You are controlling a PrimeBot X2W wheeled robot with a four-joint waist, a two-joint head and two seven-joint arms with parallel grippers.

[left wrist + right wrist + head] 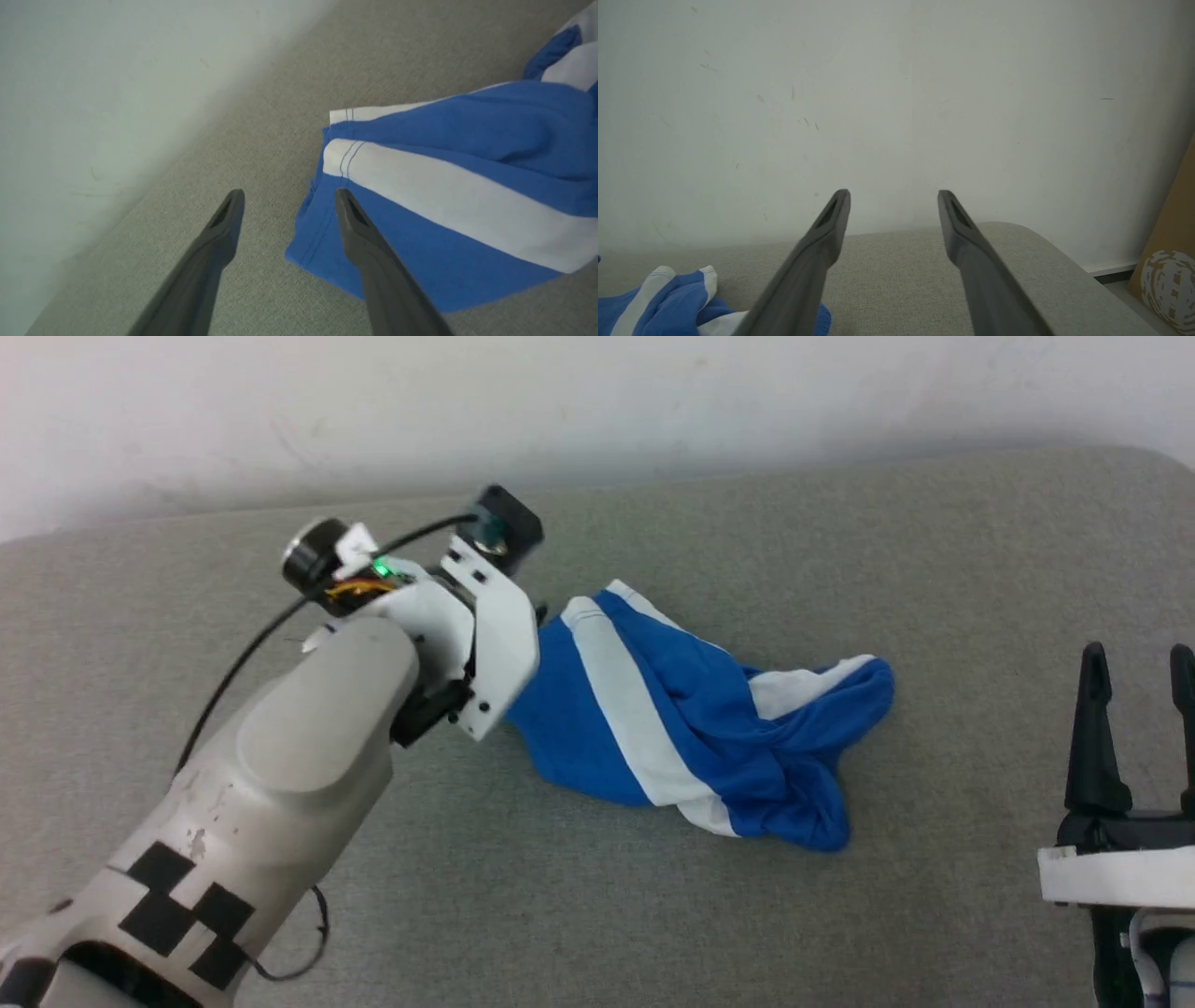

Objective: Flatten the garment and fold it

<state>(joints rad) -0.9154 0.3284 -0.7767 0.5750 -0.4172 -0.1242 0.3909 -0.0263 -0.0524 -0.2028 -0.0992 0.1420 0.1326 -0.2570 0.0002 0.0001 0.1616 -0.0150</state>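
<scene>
Wide grey padded surface running up to the pale wall, and out in the middle of it lie the blue shorts, bunched and twisted, nothing flat about them yet. Their long axis runs on a slant in the head view, from the stitched hem at the upper left down to a knotted heap at the lower right. The left arm is clearly the nearer one: it reaches in right at that upper-left end. From its wrist, the left gripper has its fingers spread wide with nothing between them. One finger sits over bare cushion, the other over the blue cloth just inside the hem, and the broad white stripe lies just beyond. The right gripper is parked well apart at the right edge, fingers also spread and empty, pointing at the wall. My read: that hem edge is the grab, and it's the left's to take.
</scene>
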